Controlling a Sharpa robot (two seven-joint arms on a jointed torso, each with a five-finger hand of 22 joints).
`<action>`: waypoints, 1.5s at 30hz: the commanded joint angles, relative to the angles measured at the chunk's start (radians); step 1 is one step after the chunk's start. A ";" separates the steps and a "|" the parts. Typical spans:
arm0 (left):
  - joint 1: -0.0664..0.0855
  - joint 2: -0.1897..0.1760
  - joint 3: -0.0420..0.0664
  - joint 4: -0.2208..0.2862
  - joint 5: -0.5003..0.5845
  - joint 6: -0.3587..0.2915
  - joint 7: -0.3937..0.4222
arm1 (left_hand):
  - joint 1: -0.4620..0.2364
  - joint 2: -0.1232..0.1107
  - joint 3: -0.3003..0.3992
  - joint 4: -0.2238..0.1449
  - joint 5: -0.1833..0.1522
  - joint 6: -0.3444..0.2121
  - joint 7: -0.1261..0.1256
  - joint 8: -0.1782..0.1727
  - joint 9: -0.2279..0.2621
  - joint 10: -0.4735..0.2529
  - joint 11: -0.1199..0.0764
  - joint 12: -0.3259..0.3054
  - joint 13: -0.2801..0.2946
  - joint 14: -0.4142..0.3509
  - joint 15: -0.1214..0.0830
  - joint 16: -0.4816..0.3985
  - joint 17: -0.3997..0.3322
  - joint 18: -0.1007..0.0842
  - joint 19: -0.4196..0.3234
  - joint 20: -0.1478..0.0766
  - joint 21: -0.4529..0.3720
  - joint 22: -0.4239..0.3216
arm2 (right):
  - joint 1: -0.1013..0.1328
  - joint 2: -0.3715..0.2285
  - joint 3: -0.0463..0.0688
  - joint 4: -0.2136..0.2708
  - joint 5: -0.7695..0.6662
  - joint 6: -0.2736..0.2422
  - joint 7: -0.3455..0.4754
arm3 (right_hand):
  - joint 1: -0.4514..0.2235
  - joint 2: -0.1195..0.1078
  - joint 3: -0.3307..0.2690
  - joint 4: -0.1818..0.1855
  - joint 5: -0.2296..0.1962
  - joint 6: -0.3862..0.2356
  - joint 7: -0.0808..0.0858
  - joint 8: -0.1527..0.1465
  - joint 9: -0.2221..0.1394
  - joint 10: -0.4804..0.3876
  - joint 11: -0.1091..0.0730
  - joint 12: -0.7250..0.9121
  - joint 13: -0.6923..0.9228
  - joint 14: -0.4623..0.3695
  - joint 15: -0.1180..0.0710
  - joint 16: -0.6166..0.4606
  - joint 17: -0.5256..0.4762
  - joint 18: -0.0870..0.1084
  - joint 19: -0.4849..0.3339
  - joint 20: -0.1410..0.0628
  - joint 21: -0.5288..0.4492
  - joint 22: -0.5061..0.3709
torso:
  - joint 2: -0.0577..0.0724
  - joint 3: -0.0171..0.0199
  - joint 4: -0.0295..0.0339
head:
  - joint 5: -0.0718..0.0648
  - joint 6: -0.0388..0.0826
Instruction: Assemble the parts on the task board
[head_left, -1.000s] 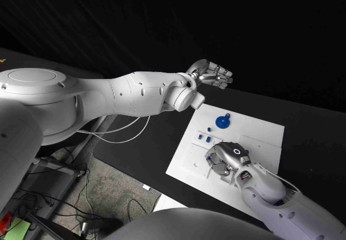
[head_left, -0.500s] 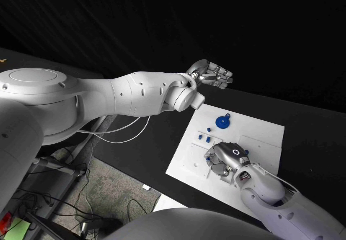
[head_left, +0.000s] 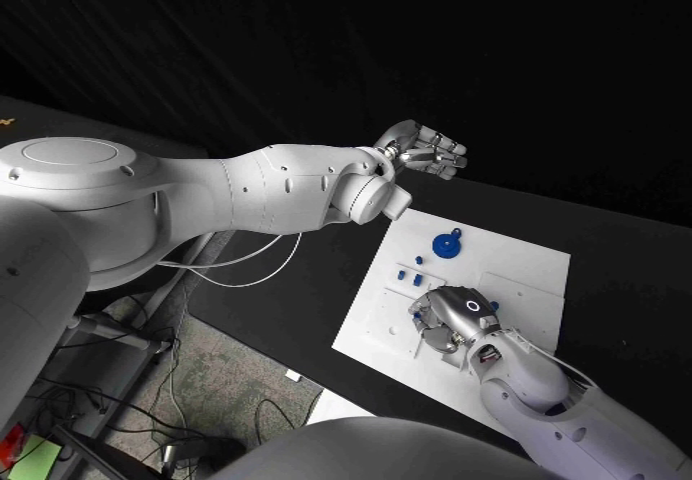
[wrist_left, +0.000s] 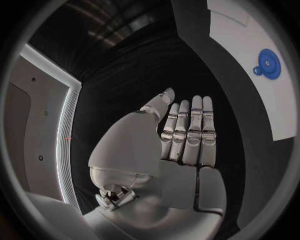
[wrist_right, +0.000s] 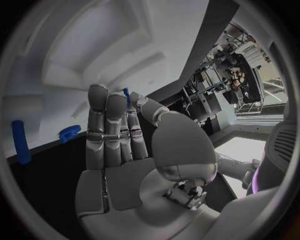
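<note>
White task board (head_left: 498, 262), blue parts (head_left: 446, 243)

The task board (head_left: 505, 262) lay on the table (head_left: 635, 250). A round part (head_left: 446, 244) sat near the board's far left corner, small parts (head_left: 408, 269) along its left edge, the right hand (head_left: 451, 318) over its middle, and the left hand (head_left: 421, 148) beyond its far edge.

Glossy white arms (rounded shells), silver segmented left hand (head_left: 423, 147), right hand (head_left: 450, 318)
</note>
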 joint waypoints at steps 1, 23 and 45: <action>0.002 0.003 0.001 0.000 0.002 0.014 0.003 | 0.009 -0.002 0.001 0.007 0.001 0.004 0.003 -0.002 -0.001 -0.008 -0.001 0.001 -0.001 0.004 -0.001 -0.002 0.001 -0.003 -0.004 -0.002 0.003 0.001 | -0.001 0.001 -0.001 -0.001 0.016 -0.017 0.008 | -0.015 -0.012 -0.017 0.001 0.001 -0.017 0.004 0.002 -0.001 -0.037 0.011 0.002 -0.003 -0.001 0.014 0.003 -0.002 0.021 0.036 0.012 -0.012 -0.004 | 0.000 0.0004 -0.0003 | -0.001 -0.001; 0.002 0.000 0.001 -0.002 0.002 0.020 -0.001 | 0.008 -0.001 0.000 0.012 -0.002 0.003 0.003 -0.002 -0.001 -0.010 0.000 0.001 -0.001 0.003 0.000 -0.002 0.001 -0.003 -0.005 -0.001 0.001 0.004 | -0.001 -0.014 -0.001 0.019 0.054 -0.049 0.032 | -0.018 -0.021 -0.224 -0.013 0.056 -0.093 0.014 0.001 -0.003 -0.174 0.047 0.002 -0.004 -0.009 0.040 0.011 -0.046 0.057 0.041 0.043 -0.049 -0.070 | 0.000 0.0013 0.0001 | -0.007 -0.004; 0.002 -0.021 0.001 -0.005 0.002 0.020 0.007 | 0.009 -0.003 -0.001 0.014 -0.003 0.003 0.003 -0.002 -0.001 -0.012 0.000 0.001 -0.001 0.002 0.000 -0.002 0.001 -0.003 -0.005 0.000 -0.001 0.002 | 0.042 -0.232 0.113 0.258 0.126 0.128 -0.023 | 0.004 -0.036 -0.306 -0.008 0.062 -0.136 0.003 0.002 -0.003 -0.151 0.039 0.003 -0.004 -0.002 0.035 0.020 -0.055 0.048 0.039 0.038 -0.015 -0.106 | -0.005 0.0026 -0.0150 | -0.072 0.031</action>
